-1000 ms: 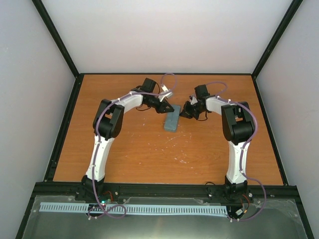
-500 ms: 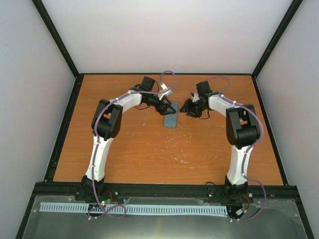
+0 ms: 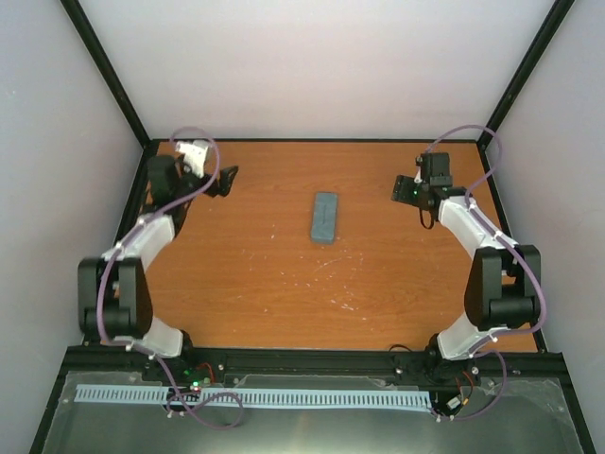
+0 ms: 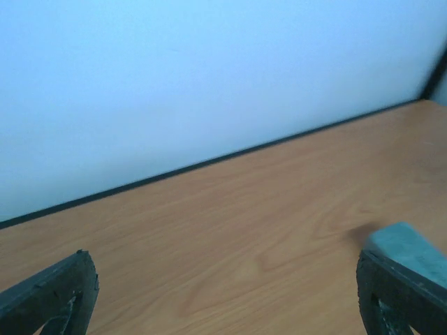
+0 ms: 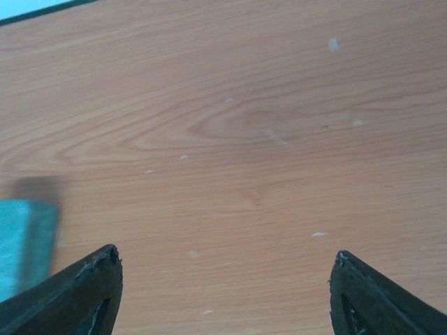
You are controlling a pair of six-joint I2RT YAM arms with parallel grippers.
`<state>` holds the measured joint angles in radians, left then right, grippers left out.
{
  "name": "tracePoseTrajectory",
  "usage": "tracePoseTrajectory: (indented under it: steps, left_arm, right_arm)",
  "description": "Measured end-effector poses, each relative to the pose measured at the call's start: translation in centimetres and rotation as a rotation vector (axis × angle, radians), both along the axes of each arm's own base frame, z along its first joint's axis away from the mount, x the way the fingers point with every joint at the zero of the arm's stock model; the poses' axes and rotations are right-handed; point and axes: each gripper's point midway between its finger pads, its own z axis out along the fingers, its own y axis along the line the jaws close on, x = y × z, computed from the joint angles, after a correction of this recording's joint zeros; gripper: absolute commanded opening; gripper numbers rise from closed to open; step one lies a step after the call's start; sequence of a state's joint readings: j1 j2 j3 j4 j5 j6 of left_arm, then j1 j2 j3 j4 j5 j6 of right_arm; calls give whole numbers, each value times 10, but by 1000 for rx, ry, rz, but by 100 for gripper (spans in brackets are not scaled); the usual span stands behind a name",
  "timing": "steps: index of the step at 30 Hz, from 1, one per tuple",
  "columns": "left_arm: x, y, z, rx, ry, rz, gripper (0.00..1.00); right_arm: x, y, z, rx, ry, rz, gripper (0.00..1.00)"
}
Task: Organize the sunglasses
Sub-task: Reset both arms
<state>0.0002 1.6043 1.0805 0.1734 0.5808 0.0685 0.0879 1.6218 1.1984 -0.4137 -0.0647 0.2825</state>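
Observation:
A grey-blue oblong case [image 3: 324, 217] lies shut in the middle of the wooden table, with nothing touching it. The sunglasses are out of view in every frame. My left gripper [image 3: 227, 180] is far to the left of the case, near the back left corner, open and empty. In the left wrist view its fingertips [image 4: 52, 293] stand wide apart, with a corner of the case [image 4: 408, 246] at the right edge. My right gripper [image 3: 405, 190] is off to the case's right, open and empty. The right wrist view shows the case [image 5: 24, 237] at the left edge.
The table [image 3: 284, 284] is bordered by a black frame, with white walls [image 3: 312, 66] at the back and on both sides. The left arm's elbow [image 3: 113, 293] juts over the left rim; the right arm's elbow [image 3: 506, 288] sits near the right rim.
Both arms have pulled away from the case, the left toward the back left corner, the right toward the back right. Both grippers have opened. The case stays where it was.

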Motion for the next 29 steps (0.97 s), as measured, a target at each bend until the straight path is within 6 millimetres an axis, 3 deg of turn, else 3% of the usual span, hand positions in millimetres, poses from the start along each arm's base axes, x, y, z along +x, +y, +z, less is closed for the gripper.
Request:
tracePoseTrajectory:
  steps: [1,2,4,7,12,15,20,29]
  left_arm:
    - [-11,10,2,8,-39,48,100]
    - [-23,20,3,21,-86,100,100]
    - [-42,37,-3,41,-134,186,99]
    - [-49,58,-16,64,-149,290,99]
    - [-68,94,-55,104,-107,459,99]
    - [-73,100,-67,108,-84,496,99]
    - [-71,106,-70,107,-78,533,99]
    - [-63,106,-75,89,-53,536,99]
  right_arm:
    - [-1,-7,-2,-26,-18,-17,96]
    - [-2,-13,-4,-49,-45,-33,100]
    - [-6,-25,-7,-96,-117,-60,100]
    - [-11,-37,-6,-147,-223,-96,100]
    - [-13,-53,-3,-202,-313,-169,100]
    - [-9,-58,-1,-217,-337,-197,100]
    - [1,-60,-12,-213,-279,-214,100]
    - [4,-67,-6,-202,-254,-275,100]
